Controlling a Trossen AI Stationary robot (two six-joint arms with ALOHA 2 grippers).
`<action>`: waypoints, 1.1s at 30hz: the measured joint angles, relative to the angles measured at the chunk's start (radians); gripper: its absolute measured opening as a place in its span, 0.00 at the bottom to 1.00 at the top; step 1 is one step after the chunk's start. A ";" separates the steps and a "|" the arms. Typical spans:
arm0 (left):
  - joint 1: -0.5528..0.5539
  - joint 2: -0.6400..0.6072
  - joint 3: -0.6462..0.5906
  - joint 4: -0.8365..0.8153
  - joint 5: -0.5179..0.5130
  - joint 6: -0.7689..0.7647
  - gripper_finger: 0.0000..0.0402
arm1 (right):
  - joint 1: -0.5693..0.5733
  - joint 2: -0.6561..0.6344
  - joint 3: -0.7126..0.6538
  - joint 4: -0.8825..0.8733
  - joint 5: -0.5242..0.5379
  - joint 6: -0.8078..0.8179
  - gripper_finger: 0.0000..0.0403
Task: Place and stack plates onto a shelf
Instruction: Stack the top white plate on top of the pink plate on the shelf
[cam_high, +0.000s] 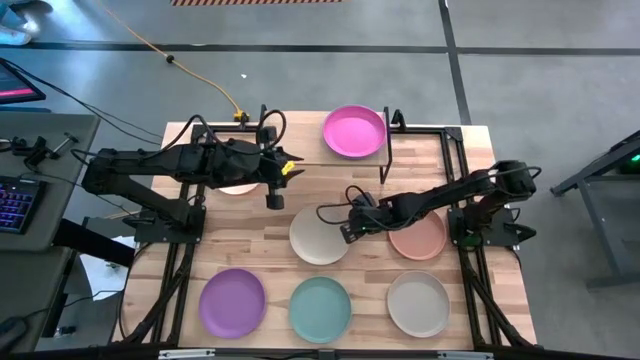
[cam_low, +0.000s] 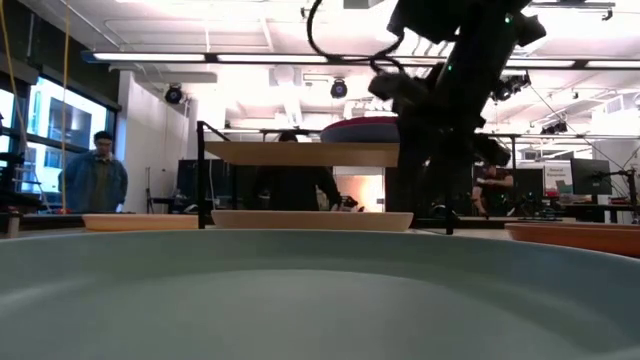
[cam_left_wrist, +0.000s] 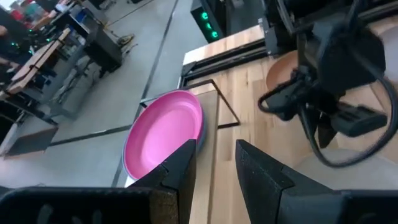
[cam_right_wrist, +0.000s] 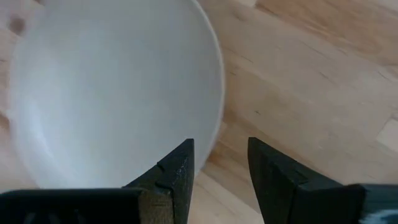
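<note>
A: Where are the plates?
B: The magenta plate (cam_high: 354, 131) lies on the shelf (cam_high: 300, 160). In front of the shelf, on the desk (cam_high: 250, 250), sits the cream plate (cam_high: 315, 238), with the salmon plate (cam_high: 420, 238) beside it.
A: And the hands?
B: The right hand (cam_high: 356, 224) hangs open at the cream plate's rim, gripping nothing. The left hand (cam_high: 276, 198) hovers open at the shelf's front edge, also empty
</note>
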 joint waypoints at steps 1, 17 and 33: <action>0.000 -0.001 0.000 -0.001 0.005 -0.016 0.26 | 0.000 0.012 0.000 0.003 0.000 0.000 0.32; 0.000 -0.001 0.000 -0.176 0.022 -0.163 0.26 | -0.011 0.067 0.000 0.059 0.027 0.001 0.32; 0.000 0.006 0.000 -0.290 0.067 -0.279 0.26 | -0.037 0.129 0.000 0.108 0.000 0.001 0.26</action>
